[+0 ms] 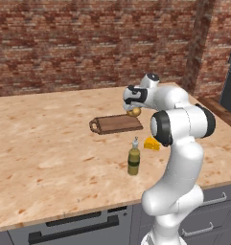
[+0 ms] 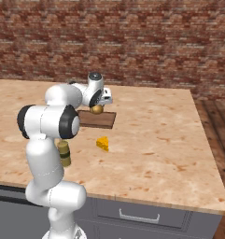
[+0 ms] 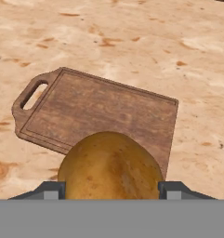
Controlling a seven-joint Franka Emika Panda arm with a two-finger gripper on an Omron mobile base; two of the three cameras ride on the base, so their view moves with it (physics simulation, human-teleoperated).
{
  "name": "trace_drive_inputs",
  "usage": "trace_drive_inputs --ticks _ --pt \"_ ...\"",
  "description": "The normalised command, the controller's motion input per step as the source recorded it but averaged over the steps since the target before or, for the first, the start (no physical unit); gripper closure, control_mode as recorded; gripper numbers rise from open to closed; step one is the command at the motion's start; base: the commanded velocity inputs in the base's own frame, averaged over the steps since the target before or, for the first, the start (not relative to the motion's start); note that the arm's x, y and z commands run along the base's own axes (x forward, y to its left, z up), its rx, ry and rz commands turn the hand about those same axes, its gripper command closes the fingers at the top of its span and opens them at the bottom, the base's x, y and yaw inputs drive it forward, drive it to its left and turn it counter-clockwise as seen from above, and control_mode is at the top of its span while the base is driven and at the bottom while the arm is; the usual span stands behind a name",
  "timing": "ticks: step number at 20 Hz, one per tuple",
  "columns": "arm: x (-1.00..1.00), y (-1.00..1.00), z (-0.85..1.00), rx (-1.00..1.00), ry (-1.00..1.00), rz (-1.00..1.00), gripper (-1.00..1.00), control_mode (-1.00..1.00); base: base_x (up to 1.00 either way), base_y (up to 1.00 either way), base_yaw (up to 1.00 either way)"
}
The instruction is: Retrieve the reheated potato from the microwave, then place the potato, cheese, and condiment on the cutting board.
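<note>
- Potato sits clamped between the two fingers of the gripper, held above the cutting board's right end so it can be lowered straight onto the wood
- Cutting board lies flat on the worktop toward its middle, loop handle pointing to the left edge, its whole top bare and ready to take all three items
- Cheese rests on the worktop just in front of the board's right end, apart from it, not yet moved
- Condiment stands upright nearer the front edge, in front of the board and left of the cheese, close enough for short carries later
- Judged stage: potato fetched and about to be set down; cheese and bottle remain
</note>
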Motion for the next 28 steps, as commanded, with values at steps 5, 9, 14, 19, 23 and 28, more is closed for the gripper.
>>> trace_drive_inputs --ticks 5,9,14,19,23,28 --pt "0.39 -0.11 -0.27 0.00 0.00 0.00 1.00 -1.00 0.00 0.00 0.00" --pt "0.35 -0.12 -0.27 0.00 0.00 0.00 1.00 -1.00 0.00 0.00 0.00" --pt "0.27 -0.08 -0.33 0.00 0.00 0.00 1.00 -1.00 0.00 0.00 0.00" --pt "0.31 -0.01 -0.30 0.00 0.00 0.00 1.00 -1.00 0.00 0.00 0.00" --pt "0.23 0.00 -0.30 0.00 0.00 0.00 1.00 -1.00 0.00 0.00 0.00" --pt "0.17 0.00 -0.30 0.00 0.00 0.00 1.00 -1.00 0.00 0.00 0.00"
